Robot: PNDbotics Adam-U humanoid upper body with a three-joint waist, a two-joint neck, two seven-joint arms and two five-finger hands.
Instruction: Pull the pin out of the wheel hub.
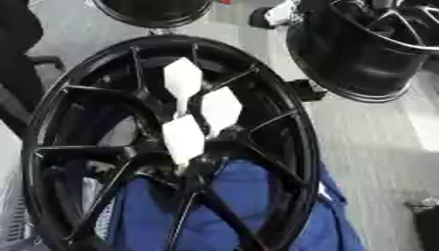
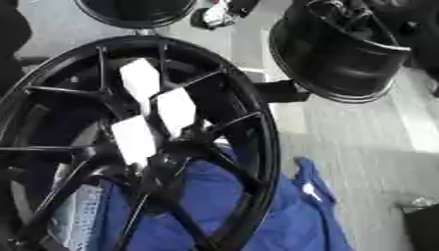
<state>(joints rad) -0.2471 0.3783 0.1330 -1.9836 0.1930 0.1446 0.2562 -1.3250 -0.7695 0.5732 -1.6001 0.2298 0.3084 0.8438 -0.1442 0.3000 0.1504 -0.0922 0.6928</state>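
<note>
Currently the black spoked alloy wheel hub (image 1: pixel 171 142) fills the near view, on blue cloth (image 1: pixel 231 215). 3 white faceted pins (image 1: pixel 183 139) sit at its centre. Neither hand can be clearly made out, so their state can't be told.

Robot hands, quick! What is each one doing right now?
Left robot hand: not in view.
Right robot hand: can't be clearly made out, so its state can't be told.
The black wheel with white pins shows.

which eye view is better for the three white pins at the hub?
Left eye view. The three white pins sit near the picture's middle, clustered at the centre of the black wheel hub, each outline clear against the dark spokes. The right eye view shows the same three, shifted left. Whether a hand shows in either view can't be told.
</note>
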